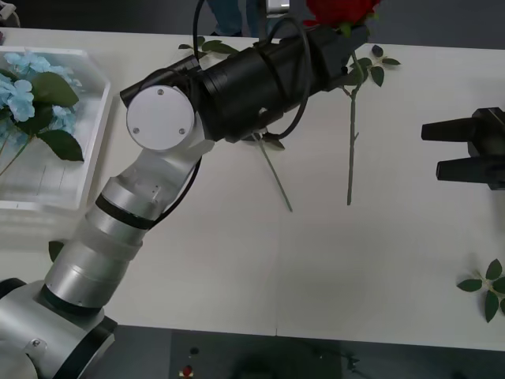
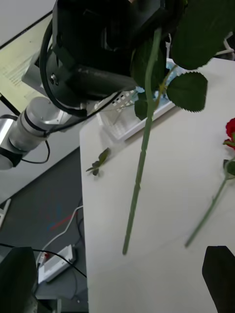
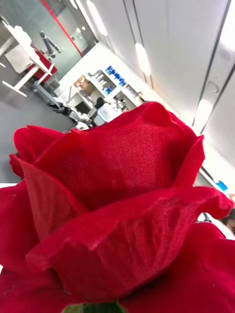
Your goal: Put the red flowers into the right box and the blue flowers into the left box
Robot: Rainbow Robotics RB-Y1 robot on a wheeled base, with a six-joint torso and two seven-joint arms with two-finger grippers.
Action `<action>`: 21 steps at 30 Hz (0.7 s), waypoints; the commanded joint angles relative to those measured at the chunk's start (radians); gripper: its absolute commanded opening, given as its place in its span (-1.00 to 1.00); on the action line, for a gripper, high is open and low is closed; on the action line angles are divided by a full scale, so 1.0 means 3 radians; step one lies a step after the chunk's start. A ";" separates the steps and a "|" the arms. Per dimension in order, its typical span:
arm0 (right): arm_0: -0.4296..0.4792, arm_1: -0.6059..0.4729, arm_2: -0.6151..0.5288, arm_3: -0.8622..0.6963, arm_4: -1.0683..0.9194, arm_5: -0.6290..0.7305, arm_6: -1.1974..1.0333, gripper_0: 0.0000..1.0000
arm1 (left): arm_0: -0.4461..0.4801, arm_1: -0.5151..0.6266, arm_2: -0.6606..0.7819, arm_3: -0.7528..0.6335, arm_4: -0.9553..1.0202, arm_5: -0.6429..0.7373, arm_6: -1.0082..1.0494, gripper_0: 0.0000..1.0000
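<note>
Carrying red fabric rose (image 1: 341, 11) on thin green stem | left gripper (image 1: 338, 43) pinching it below bloom | right gripper (image 1: 442, 150) spread, moving at right | next: likely hand rose over to right gripper

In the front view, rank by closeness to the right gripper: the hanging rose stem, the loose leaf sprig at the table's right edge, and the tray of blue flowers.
Ranked from the right gripper, moving open at the table's right side:
1. Hanging rose stem, mid-table, held by the left gripper.
2. Loose leaf sprig, toward the robot at the right edge.
3. Left box holding blue flowers, far left.
</note>
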 commanded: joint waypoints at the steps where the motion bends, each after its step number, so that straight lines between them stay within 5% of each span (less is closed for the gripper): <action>1: -0.0037 -0.0073 0.0287 -0.0223 -0.0201 -0.0239 -0.0012 1.00 | 0.0084 -0.0174 -0.0014 -0.0068 0.0178 -0.0015 -0.0337 -1.00; 21: -0.0231 0.0224 0.0809 -0.0407 -0.0226 -0.0919 -0.0012 1.00 | 0.0100 -0.0159 0.0017 -0.0068 0.0654 -0.0015 -0.0450 -1.00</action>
